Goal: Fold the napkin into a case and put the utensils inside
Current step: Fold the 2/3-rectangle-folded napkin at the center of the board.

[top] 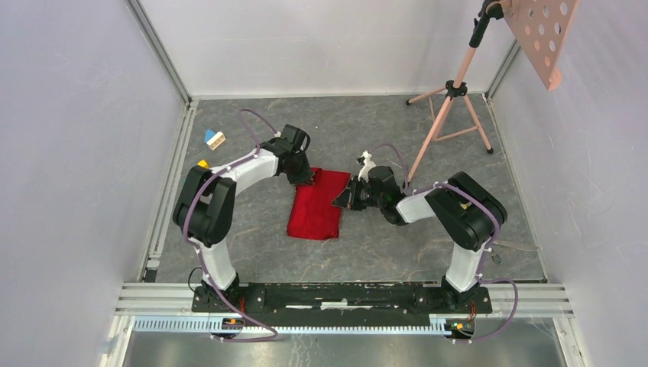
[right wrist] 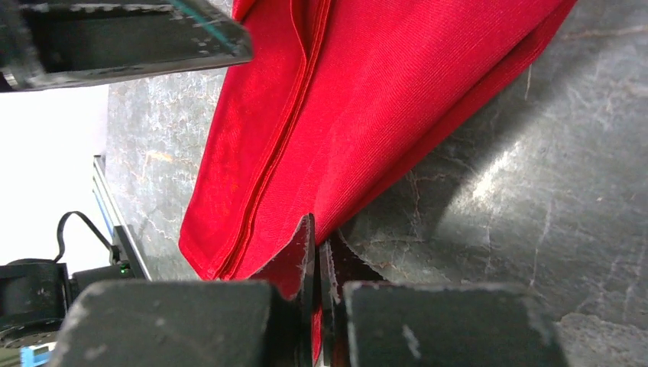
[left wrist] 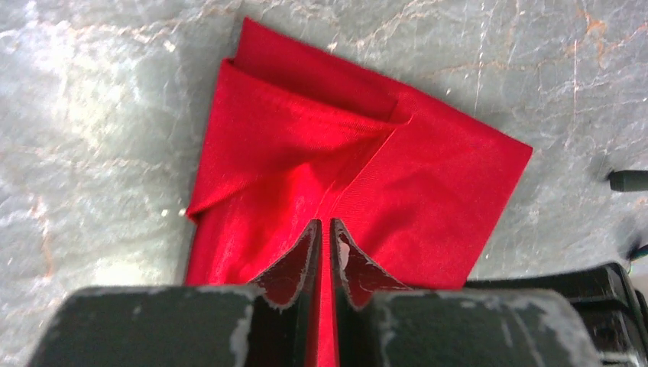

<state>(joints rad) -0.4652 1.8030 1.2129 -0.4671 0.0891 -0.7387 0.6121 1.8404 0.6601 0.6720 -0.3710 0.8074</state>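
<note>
**Top view, bottom edge.** Both arm bases sit on a black rail (top: 336, 294) along the near side of the table (top: 397, 256). A bare strip of grey surface separates the rail from the napkin (top: 313, 210).

**Arms.** The left arm rises at lower left, bends at the elbow and reaches up and to the right. The right arm mirrors it from lower right, reaching left with its wrist low.

**Centre.** The napkin lies folded as a red rectangle at mid-frame, its long axis running near to far and slightly tilted. The left gripper (top: 304, 177) meets its far left corner and the right gripper (top: 345, 197) its right edge. Open table lies on the napkin's near, left and lower right sides.

**Left wrist view.** The fingers (left wrist: 306, 256) are pressed almost together, just above the cloth. Beyond them, a loose upper layer folds over at upper left, and the far corner lies flat.

**Right wrist view.** The fingers (right wrist: 304, 245) are pressed together on the napkin's edge, which is lifted off the table. Stacked layer edges run along the cloth's left side, and bare table fills the right of the frame.

**Far field.** Small blocks (top: 215, 138) sit at upper left near the wall, and a tripod (top: 451, 122) stands at upper right. White walls close three sides.
</note>
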